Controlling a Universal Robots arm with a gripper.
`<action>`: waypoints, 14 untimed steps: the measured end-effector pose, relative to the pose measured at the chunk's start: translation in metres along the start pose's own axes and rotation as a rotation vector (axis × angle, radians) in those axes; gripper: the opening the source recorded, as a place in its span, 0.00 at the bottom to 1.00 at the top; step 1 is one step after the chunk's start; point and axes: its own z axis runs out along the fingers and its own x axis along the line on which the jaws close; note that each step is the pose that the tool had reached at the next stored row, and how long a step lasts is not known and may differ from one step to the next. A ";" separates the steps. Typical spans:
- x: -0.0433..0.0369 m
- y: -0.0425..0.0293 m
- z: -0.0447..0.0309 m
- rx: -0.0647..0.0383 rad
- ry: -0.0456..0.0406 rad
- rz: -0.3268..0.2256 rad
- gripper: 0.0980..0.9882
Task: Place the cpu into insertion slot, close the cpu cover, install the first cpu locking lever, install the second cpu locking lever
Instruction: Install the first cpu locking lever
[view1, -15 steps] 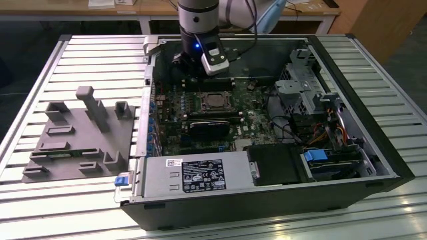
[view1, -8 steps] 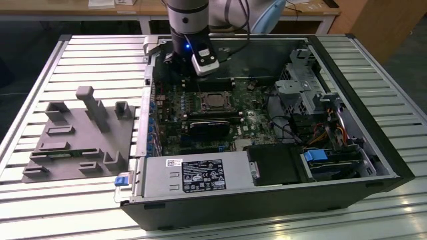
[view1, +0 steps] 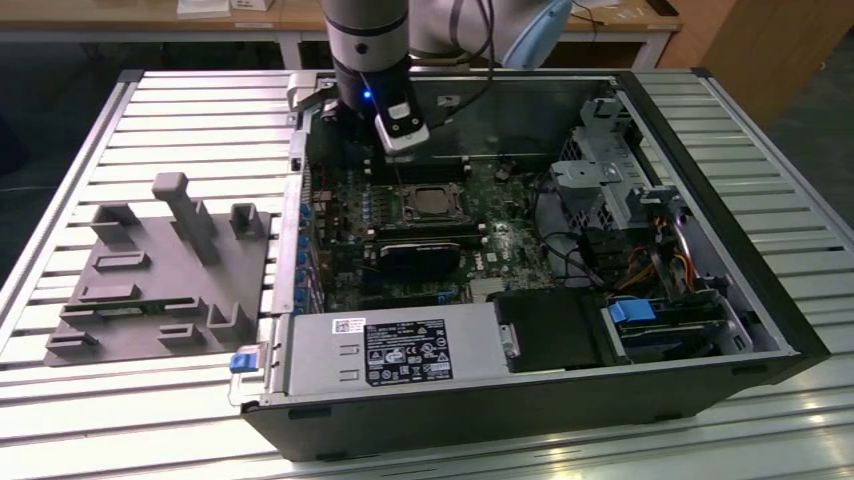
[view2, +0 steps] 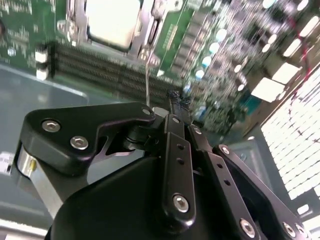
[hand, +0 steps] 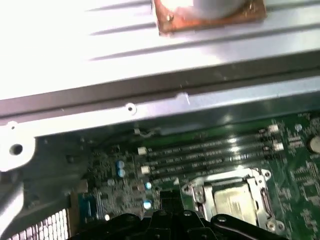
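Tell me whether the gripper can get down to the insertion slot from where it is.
Probably yes. The gripper hangs over the open case close to the insertion slot, and I see nothing between them; the memory slots beside it lie low on the board.

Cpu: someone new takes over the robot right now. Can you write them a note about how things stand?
The hand hangs inside the computer case, just above the motherboard, close by the insertion slot.
The cpu sits in the slot.
The cpu cover lies flat around it.
Done: cpu placed, cover closed.
Left: the two locking levers; I cannot tell whether either is latched.
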 end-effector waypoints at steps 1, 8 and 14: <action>0.0000 0.0000 0.0000 -0.013 0.0023 0.000 0.01; -0.0065 0.0011 0.0009 -0.022 0.0042 0.001 0.01; -0.0264 0.0047 0.0023 -0.022 0.0041 0.001 0.01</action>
